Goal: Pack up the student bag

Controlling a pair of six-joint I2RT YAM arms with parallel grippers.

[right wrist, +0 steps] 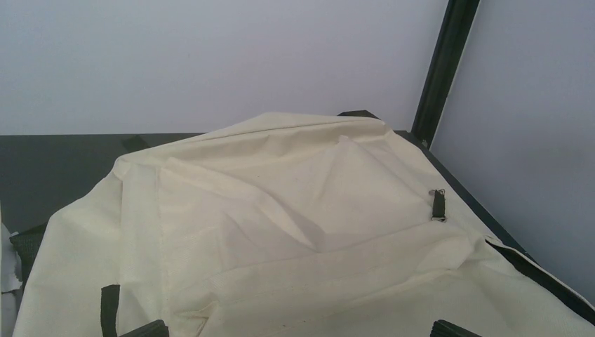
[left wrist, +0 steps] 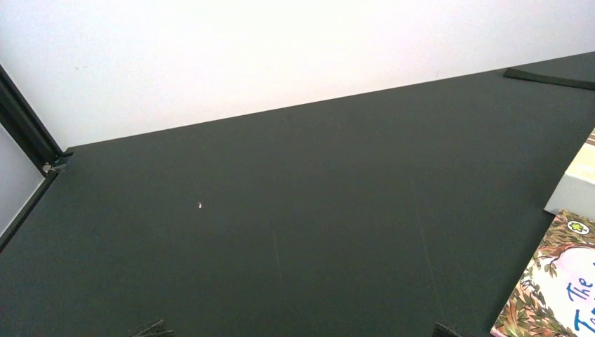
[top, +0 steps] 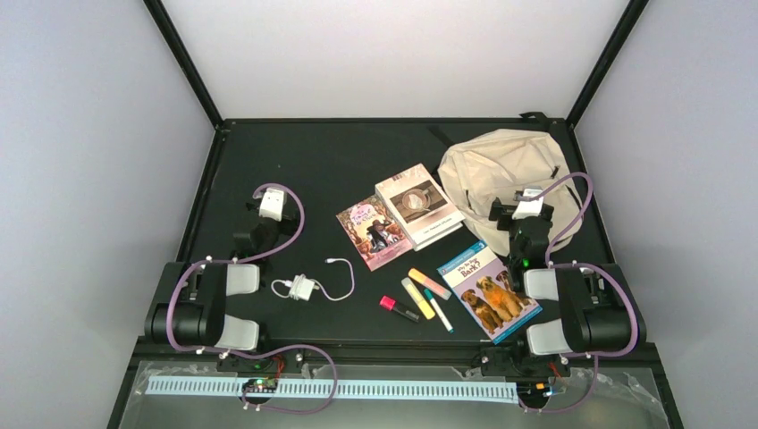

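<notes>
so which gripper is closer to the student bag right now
Right. The right gripper hovers at the student bag's near edge, facing its fabric. The left gripper is far across the table, over bare surface left of the pink book.

The backpack (top: 501, 170), soft cream-beige fabric with black straps and a small dark zipper pull near its right side, lies slumped flat and creased in the far right corner of the black table (top: 313, 161), one black strap showing at its far edge.
</notes>
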